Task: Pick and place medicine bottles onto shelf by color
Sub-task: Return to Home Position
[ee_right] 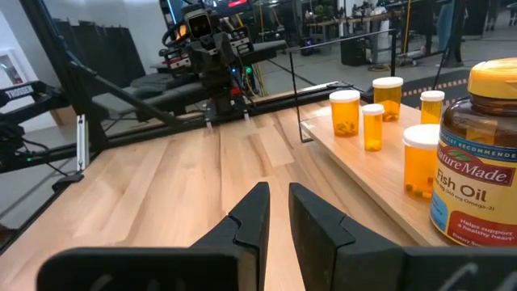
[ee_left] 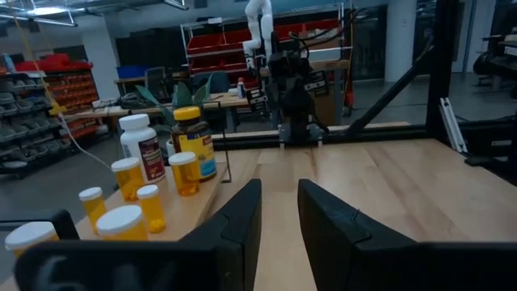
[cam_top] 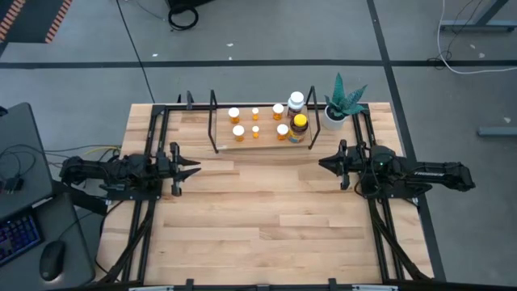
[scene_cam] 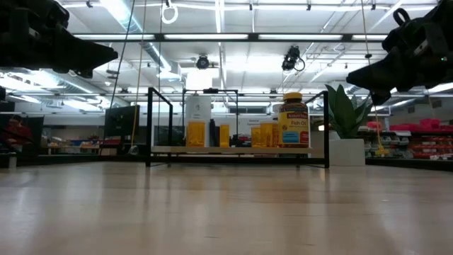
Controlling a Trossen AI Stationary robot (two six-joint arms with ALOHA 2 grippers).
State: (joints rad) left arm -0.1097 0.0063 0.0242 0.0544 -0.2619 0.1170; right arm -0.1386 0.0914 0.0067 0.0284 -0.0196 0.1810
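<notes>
The shelf (cam_top: 262, 136), a light board in a black wire frame, stands at the table's far middle. Several small orange medicine bottles (cam_top: 238, 130) with white caps stand upright on their bases on the board. At its right end stand a white bottle (cam_top: 296, 101) and a dark amber bottle (cam_top: 300, 123) with a yellow lid. My left gripper (cam_top: 196, 169) hovers shut near the table's left side, pointing level toward the right. My right gripper (cam_top: 322, 163) hovers shut near the right side, pointing left. Both are nearer than the shelf and hold nothing.
A white pot with a green plant (cam_top: 338, 113) stands just right of the shelf. Black frame rails (cam_top: 149, 202) run along the table's left and right sides. Bare wooden tabletop (cam_top: 258, 218) lies between the grippers and toward the near edge.
</notes>
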